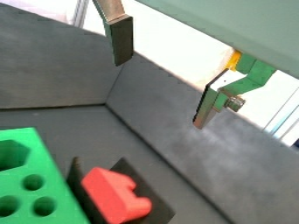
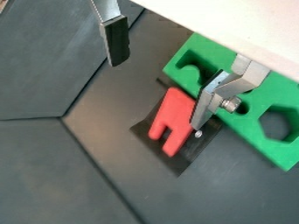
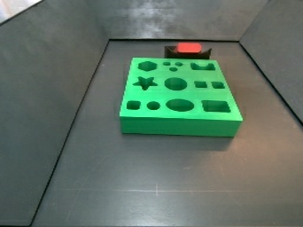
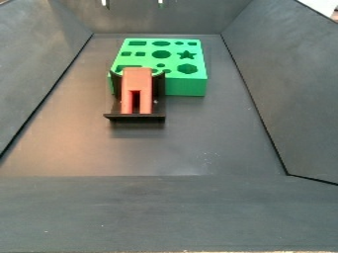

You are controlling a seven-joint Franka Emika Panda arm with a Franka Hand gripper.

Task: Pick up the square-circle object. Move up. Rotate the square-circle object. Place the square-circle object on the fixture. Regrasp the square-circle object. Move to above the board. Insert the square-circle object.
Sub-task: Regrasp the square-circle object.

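The red square-circle object [image 4: 136,93] stands upright on the black fixture [image 4: 134,120], right against one end of the green board [image 4: 165,54]. Both side views show it, with the object [image 3: 187,49] on the fixture [image 3: 169,53] behind the board [image 3: 178,97] in one and in front of it in the other; my gripper shows in neither side view. In both wrist views my gripper [image 2: 162,74] is open and holds nothing between its fingers [image 2: 114,41]. It hovers over the dark floor, with both fingers well above the red object [image 2: 173,114], whose two prongs point down. The other wrist picture shows the gripper [image 1: 163,74], object [image 1: 114,194] and board [image 1: 30,175].
Sloping dark grey walls [image 3: 59,62] enclose the floor [image 4: 172,158] on all sides. The fixture's base plate [image 2: 176,147] juts out past the red object's prongs.
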